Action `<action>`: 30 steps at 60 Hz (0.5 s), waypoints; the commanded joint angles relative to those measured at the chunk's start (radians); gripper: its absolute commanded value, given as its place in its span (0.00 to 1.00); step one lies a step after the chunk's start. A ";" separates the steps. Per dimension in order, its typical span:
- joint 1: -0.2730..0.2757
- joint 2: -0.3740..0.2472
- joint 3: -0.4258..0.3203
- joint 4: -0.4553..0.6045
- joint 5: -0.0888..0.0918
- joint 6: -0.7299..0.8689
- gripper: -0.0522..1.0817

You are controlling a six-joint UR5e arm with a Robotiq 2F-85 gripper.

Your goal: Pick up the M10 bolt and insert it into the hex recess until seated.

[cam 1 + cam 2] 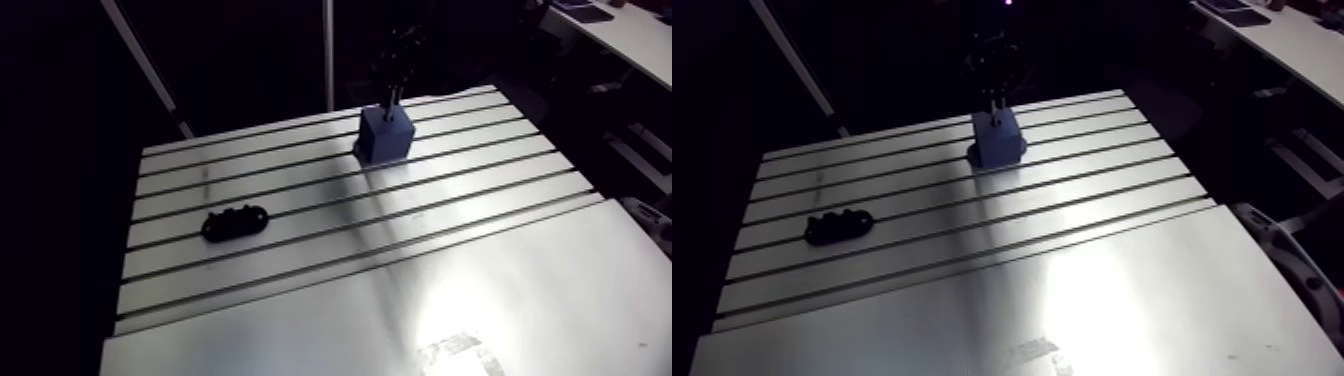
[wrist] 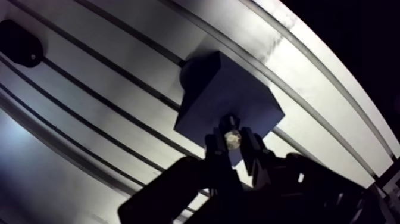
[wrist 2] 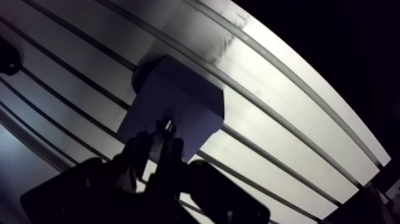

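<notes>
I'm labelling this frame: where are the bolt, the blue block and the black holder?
bolt (image 2: 232,139): wrist view, its pale end face.
blue block (image 1: 386,145): arm view, its near side face.
black holder (image 1: 236,222): arm view, middle of its top.

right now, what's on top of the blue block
The gripper hangs over the blue block, shut on the bolt, whose pale end shows between the fingers. The hex recess and the bolt's lower end are hidden beneath them.
</notes>
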State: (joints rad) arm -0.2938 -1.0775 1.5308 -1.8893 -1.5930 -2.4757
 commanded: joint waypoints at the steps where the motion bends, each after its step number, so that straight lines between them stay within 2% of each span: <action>1: 0.003 0.003 0.004 0.000 0.000 0.000 0.95; 2: 0.005 0.003 0.004 0.000 0.000 0.002 0.91; 3: 0.005 0.003 0.004 0.000 0.000 0.002 0.91; 4: 0.007 0.003 0.004 0.000 0.003 0.002 0.80; 5: 0.007 0.003 0.004 0.000 0.003 0.002 0.80; 6: 0.008 0.003 0.005 0.000 0.002 0.002 0.60; 7: 0.008 0.003 0.005 0.000 0.002 0.002 0.60; 8: 0.010 0.002 0.007 0.000 0.002 0.001 0.43; 9: 0.010 0.002 0.010 -0.001 0.002 -0.001 0.32; 10: 0.010 0.002 0.010 -0.001 0.002 -0.001 0.32; 11: 0.011 0.002 0.010 -0.001 0.002 -0.001 0.21; 12: 0.011 0.002 0.010 -0.001 0.002 -0.001 0.21; 13: 0.011 0.002 0.013 -0.001 0.002 -0.002 0.15; 18: 0.013 0.000 0.018 -0.003 0.000 0.000 0.12; 30: 0.015 -0.003 0.012 -0.016 0.001 0.014 0.12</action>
State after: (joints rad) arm -0.2813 -1.0768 1.5436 -1.8925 -1.5931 -2.4731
